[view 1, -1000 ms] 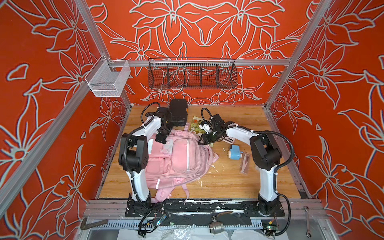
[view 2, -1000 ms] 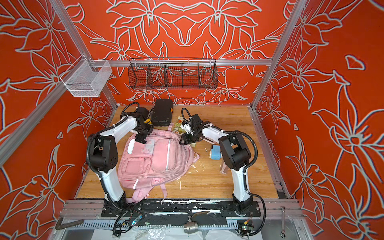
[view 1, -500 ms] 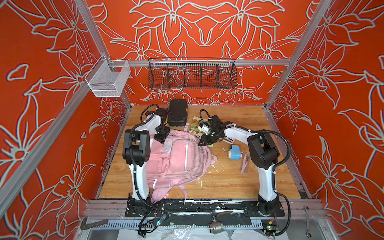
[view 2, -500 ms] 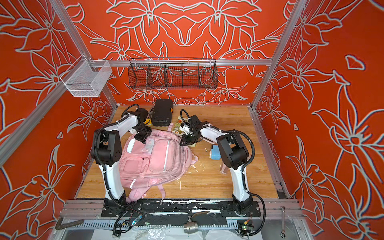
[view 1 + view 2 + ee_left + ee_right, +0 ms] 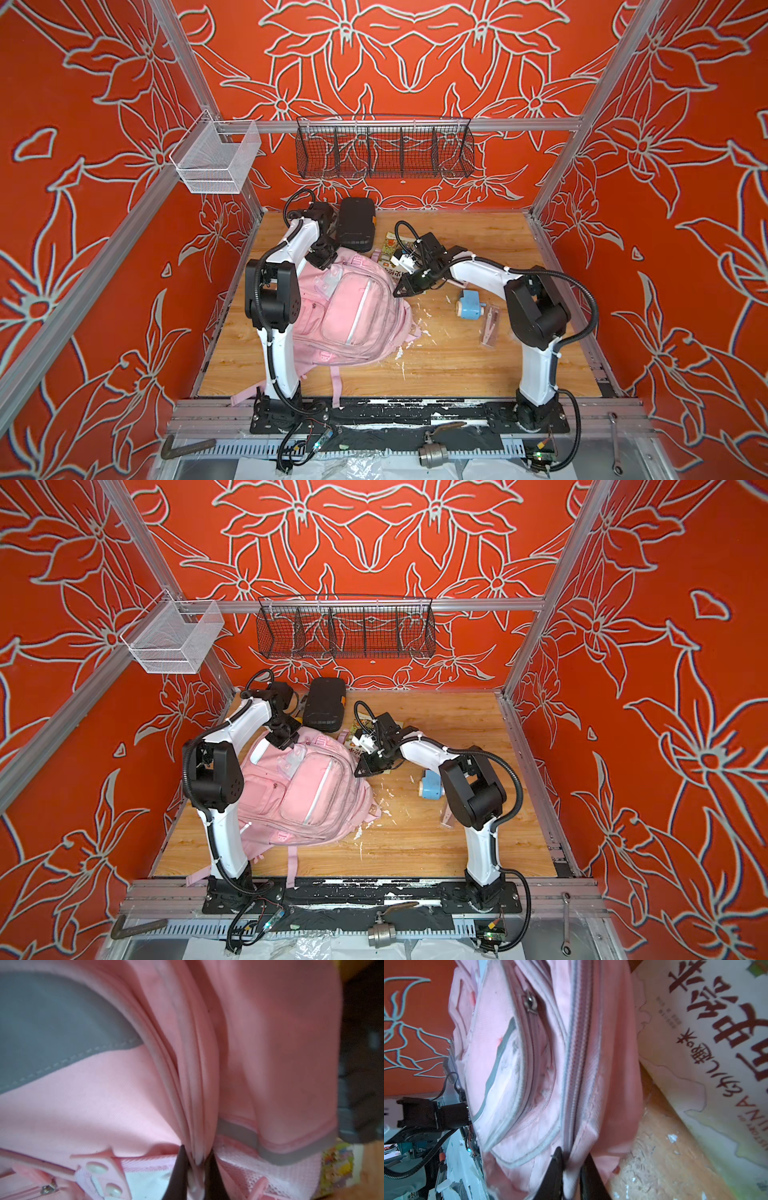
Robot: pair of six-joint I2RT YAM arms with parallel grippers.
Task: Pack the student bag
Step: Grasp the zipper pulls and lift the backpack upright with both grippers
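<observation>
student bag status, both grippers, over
Left gripper shut on student bag top fold. Right gripper part open around its side. Book beside it, unpacked.

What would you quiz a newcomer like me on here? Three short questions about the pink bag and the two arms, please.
1. True or false: the student bag lies on the wooden table.
2. The left gripper and right gripper each have between their fingers: A) nothing B) the bag's fabric C) each other.
3. Fill in: the blue sharpener lies on the ___ arm's side of the bag.
Key: 1 true; 2 B; 3 right.
</observation>
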